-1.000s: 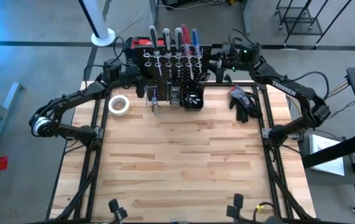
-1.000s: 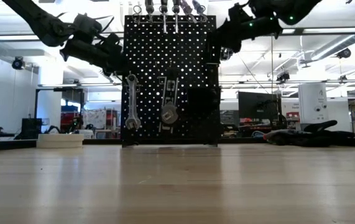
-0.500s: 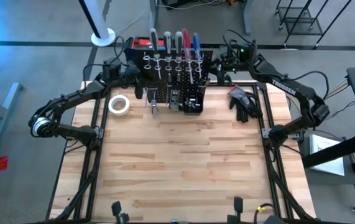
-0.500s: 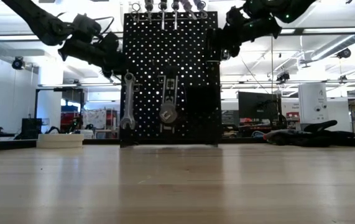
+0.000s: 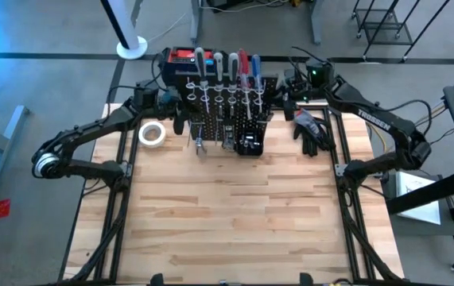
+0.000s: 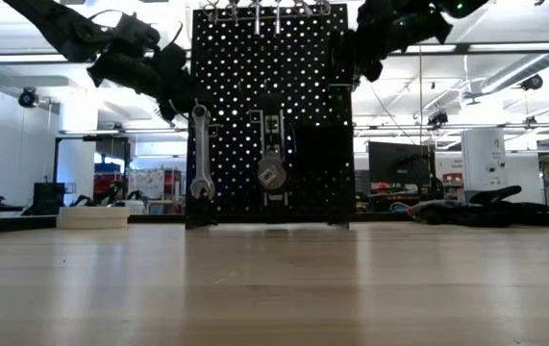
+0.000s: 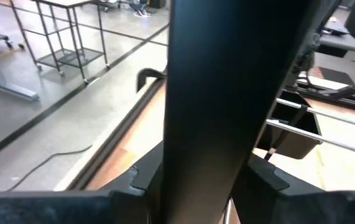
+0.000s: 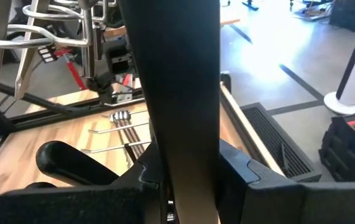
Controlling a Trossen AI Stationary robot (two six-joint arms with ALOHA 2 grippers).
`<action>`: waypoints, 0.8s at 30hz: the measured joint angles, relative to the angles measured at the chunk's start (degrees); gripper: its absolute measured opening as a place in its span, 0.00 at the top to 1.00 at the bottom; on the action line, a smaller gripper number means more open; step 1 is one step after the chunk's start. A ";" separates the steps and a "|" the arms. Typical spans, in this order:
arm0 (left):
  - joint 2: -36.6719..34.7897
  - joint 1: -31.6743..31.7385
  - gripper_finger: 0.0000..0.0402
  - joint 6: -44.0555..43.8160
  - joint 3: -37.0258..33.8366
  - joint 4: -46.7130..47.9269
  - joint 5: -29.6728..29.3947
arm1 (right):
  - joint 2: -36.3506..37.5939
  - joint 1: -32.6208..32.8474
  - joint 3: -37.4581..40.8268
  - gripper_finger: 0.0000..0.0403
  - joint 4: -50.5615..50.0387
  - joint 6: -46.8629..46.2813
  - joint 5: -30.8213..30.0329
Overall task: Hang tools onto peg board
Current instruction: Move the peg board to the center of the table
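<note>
Peg board standing on the far part of the bench, one arm at each of its side edges.

The black peg board (image 6: 269, 115) stands upright on the wooden bench (image 6: 274, 288). On its front hang a silver wrench (image 6: 200, 149) at the left and a second silver tool (image 6: 270, 159) with a round end near the middle. Tool shafts (image 6: 255, 12) show in the rings along the top edge. The left hand (image 6: 180, 94) touches the left edge of the board, the right hand (image 6: 351, 58) the right edge near the top. A white tape roll (image 6: 93, 216) lies far left, black gloves (image 6: 476, 210) far right. Behind is a bright room with shelves.
</note>
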State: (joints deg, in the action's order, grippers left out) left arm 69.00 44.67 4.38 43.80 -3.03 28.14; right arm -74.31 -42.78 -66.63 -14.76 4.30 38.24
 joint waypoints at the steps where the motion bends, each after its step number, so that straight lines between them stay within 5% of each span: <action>1: -0.89 -0.70 0.67 -0.60 -0.37 0.13 -0.49 | 1.32 0.18 0.95 0.82 -0.12 -0.42 -0.31; 5: -5.04 -4.59 0.68 -4.45 -3.07 0.55 -2.40 | 6.85 1.53 5.75 0.82 0.13 -1.88 -1.77; 12: -8.19 -13.79 0.67 -6.26 -8.19 -2.04 -17.50 | 12.51 6.77 13.21 0.82 5.12 -4.45 -7.71; 24: -8.42 -19.61 0.67 -10.77 -8.16 -2.12 -21.43 | 13.59 10.73 13.26 0.82 4.04 -5.88 -7.87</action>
State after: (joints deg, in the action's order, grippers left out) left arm 60.58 25.06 -6.39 35.64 -5.15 6.71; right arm -60.73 -32.05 -53.36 -10.72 -1.57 30.37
